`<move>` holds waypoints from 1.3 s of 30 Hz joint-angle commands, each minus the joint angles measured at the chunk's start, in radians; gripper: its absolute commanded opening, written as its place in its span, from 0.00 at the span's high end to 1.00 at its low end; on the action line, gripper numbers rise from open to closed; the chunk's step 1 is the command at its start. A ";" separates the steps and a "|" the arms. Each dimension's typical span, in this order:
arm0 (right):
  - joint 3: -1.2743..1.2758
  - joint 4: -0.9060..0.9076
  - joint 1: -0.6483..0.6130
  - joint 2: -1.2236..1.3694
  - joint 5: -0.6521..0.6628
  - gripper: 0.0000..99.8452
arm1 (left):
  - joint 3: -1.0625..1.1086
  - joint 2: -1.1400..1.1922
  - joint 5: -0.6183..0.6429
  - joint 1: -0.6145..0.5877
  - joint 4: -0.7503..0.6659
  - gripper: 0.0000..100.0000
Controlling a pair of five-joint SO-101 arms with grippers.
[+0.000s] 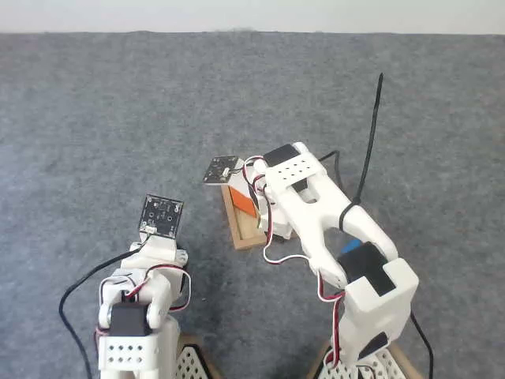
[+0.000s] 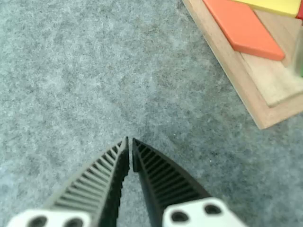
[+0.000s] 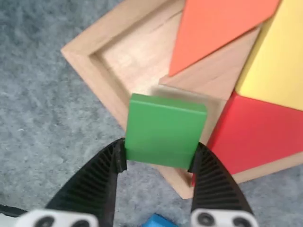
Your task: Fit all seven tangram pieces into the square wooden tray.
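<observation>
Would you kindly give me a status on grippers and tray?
Right gripper shut on green piece, over tray edge. Left gripper shut, empty, beside tray. In tray: orange piece, yellow piece, red piece.

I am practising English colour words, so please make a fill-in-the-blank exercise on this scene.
1. The right gripper holds a ____ piece at the wooden tray.
2. The left gripper is ____ above the grey carpet.
3. The red piece lies edge to edge with the ____ piece.
Missing words: green; shut; yellow.
</observation>
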 commanded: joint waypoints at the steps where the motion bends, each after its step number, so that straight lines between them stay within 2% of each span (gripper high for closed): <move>1: -0.049 0.005 -0.001 -0.021 -0.009 0.89 | -0.012 -0.020 0.009 -0.003 0.005 0.99; 10: -0.087 0.010 -0.004 -0.022 -0.008 0.72 | -0.012 -0.020 0.009 -0.003 0.005 0.99; 21: -0.112 0.015 0.005 -0.028 -0.014 0.74 | -0.012 -0.020 0.009 -0.003 0.005 0.99; 24: -0.114 0.012 0.048 -0.028 -0.009 0.78 | -0.012 -0.020 0.009 -0.003 0.005 0.99; 28: -0.114 0.007 0.091 -0.019 -0.009 0.76 | -0.012 -0.020 0.009 -0.003 0.005 0.99; 39: -0.114 -0.054 0.012 0.067 -0.014 0.76 | -0.012 -0.020 0.009 -0.003 0.005 0.99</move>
